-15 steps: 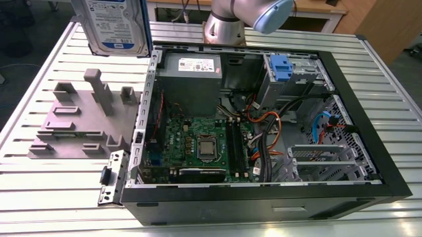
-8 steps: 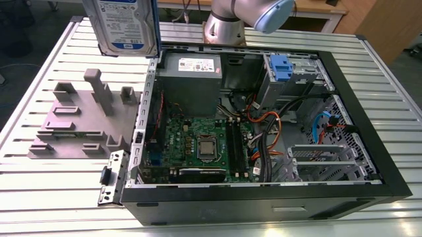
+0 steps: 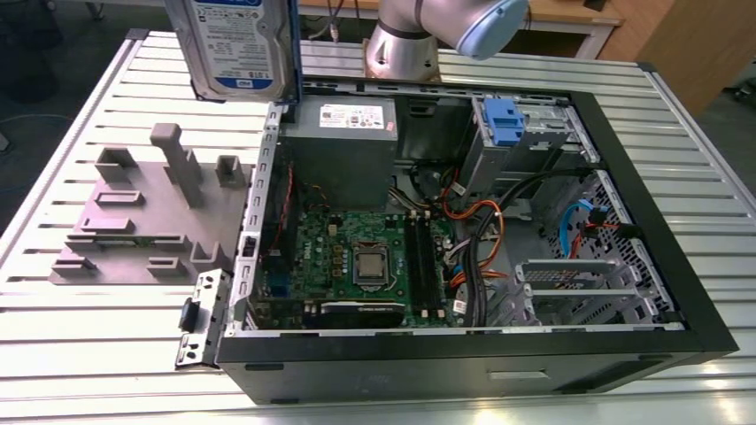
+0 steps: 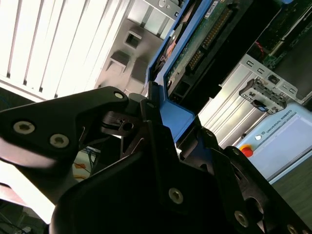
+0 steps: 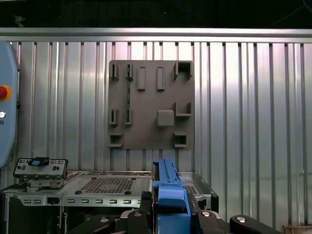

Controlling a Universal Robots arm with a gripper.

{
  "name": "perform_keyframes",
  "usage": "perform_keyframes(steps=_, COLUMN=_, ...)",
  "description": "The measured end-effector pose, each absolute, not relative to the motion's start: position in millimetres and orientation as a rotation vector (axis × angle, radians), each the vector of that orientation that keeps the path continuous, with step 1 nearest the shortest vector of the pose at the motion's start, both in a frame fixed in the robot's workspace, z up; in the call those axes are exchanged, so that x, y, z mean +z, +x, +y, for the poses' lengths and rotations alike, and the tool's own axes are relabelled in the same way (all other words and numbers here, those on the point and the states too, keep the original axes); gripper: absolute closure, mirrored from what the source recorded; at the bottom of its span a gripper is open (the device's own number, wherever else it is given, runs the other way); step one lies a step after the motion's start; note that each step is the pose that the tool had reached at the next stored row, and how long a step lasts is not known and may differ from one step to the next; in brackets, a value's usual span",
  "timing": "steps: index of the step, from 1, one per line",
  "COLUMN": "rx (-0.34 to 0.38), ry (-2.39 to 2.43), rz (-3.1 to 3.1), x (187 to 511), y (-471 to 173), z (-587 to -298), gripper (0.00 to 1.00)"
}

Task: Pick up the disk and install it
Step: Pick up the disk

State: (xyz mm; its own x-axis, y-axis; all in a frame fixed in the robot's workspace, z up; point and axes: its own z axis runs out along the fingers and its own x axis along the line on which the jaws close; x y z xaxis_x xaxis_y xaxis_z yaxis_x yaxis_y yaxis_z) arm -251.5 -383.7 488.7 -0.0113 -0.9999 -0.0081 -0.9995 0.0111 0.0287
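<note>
The ribbed metal bench [image 3: 83, 354] carries an open black computer case [image 3: 473, 370] lying on its side. Inside it are a green motherboard [image 3: 354, 257], a grey power supply box [image 3: 343, 142] at the far end and a blue latch [image 3: 502, 119] on the drive bay. A grey fixture plate [image 3: 130, 226] with raised blocks lies beside the case, towards the bench edge on the exterior view's left.

The disk [image 3: 236, 44] is off the bench, held upright in the air over its far side, near the case's far corner on the exterior view's left. It is a silver drive with a white-and-blue label and a blue frame down its edge. The second wrist view shows its green circuit board face [image 4: 204, 39].

The gripper [image 4: 156, 109] is clamped narrowly on the disk's blue frame, with black fingers [image 5: 139, 217] on either side of it.
</note>
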Motion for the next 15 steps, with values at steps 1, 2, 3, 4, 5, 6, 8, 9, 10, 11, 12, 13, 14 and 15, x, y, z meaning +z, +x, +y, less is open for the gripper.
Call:
perform_keyframes(steps=1, rx=-0.041, ry=2.199, rz=-2.223, x=489, y=-250, z=-384, gripper=0.64)
perform_keyframes(steps=2, rx=-0.041, ry=2.199, rz=-2.223, x=489, y=-249, z=-384, gripper=0.64)
perform_keyframes(steps=3, rx=-0.041, ry=2.199, rz=-2.223, x=489, y=-248, z=-384, gripper=0.64)
perform_keyframes(steps=4, rx=-0.041, ry=2.199, rz=-2.223, x=489, y=-246, z=-384, gripper=0.64)
perform_keyframes(steps=5, rx=-0.041, ry=2.199, rz=-2.224, x=489, y=-245, z=-384, gripper=0.64)
perform_keyframes(steps=6, rx=-0.041, ry=2.199, rz=-2.224, x=489, y=-244, z=-384, gripper=0.64)
perform_keyframes(steps=8, rx=-0.041, ry=2.199, rz=-2.223, x=489, y=-242, z=-384, gripper=0.64)
perform_keyframes(steps=9, rx=-0.041, ry=2.199, rz=-2.223, x=489, y=-240, z=-384, gripper=0.64)
perform_keyframes(steps=10, rx=-0.041, ry=2.199, rz=-2.223, x=489, y=-239, z=-384, gripper=0.64)
perform_keyframes(steps=11, rx=-0.041, ry=2.199, rz=-2.223, x=489, y=-238, z=-384, gripper=0.64)
perform_keyframes(steps=12, rx=-0.041, ry=2.198, rz=-2.224, x=489, y=-236, z=-384, gripper=0.64)
perform_keyframes(steps=13, rx=-0.041, ry=2.199, rz=-2.223, x=489, y=-235, z=-384, gripper=0.64)
perform_keyframes(steps=14, rx=-0.041, ry=2.199, rz=-2.223, x=489, y=-234, z=-384, gripper=0.64)
perform_keyframes(steps=15, rx=-0.041, ry=2.199, rz=-2.223, x=489, y=-233, z=-384, gripper=0.64)
